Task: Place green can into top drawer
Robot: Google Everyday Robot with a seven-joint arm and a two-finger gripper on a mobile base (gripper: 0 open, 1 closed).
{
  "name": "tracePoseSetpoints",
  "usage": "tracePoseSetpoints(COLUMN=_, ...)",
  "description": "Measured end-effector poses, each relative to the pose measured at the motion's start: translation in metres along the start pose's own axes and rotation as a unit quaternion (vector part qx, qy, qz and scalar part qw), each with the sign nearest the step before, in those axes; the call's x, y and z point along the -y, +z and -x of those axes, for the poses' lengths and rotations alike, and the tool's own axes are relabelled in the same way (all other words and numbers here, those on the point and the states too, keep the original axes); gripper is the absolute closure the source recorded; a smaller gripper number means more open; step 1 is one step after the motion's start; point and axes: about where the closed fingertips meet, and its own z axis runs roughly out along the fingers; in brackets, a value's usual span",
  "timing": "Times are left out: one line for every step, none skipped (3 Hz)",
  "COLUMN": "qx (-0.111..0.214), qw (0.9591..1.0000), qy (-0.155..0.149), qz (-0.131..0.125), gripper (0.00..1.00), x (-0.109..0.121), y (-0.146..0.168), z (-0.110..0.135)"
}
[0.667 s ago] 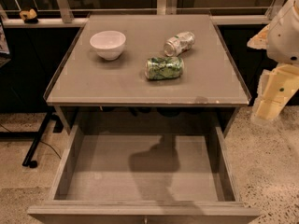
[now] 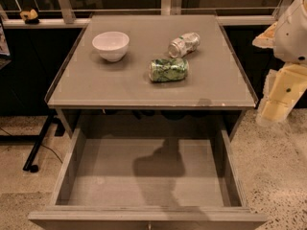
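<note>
The green can [image 2: 168, 70] lies on its side near the middle of the tabletop [image 2: 124, 87], mottled green and white. The top drawer [image 2: 144, 176] is pulled fully open below the table's front edge; it holds nothing, only a shadow falls on its bottom. Only my white and cream arm [image 2: 282, 87] shows, at the right edge beside the table and well clear of the can. My gripper itself hangs open there.
A paler silver-white can [image 2: 184, 44] lies on its side just behind and right of the green can. A white bowl [image 2: 111, 45] stands at the back left of the tabletop. A window rail runs behind the table. A black stand's foot [image 2: 36, 150] is on the floor at left.
</note>
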Motion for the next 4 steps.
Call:
tracePoseSetpoints(qx=0.046, qw=0.9987, qy=-0.021, qz=-0.008, gripper=0.00, x=0.011, y=0.001, z=0.011)
tracePoseSetpoints(qx=0.100, qw=0.9927, qy=-0.068, qz=-0.002, gripper=0.00, x=0.025, y=0.008, z=0.028)
tracePoseSetpoints(qx=0.145, qw=0.9838, qy=-0.105, qz=-0.003, gripper=0.00, x=0.043, y=0.020, z=0.041)
tracePoseSetpoints(qx=0.169, qw=0.9795, qy=-0.109, qz=0.000, gripper=0.00, x=0.083, y=0.052, z=0.059)
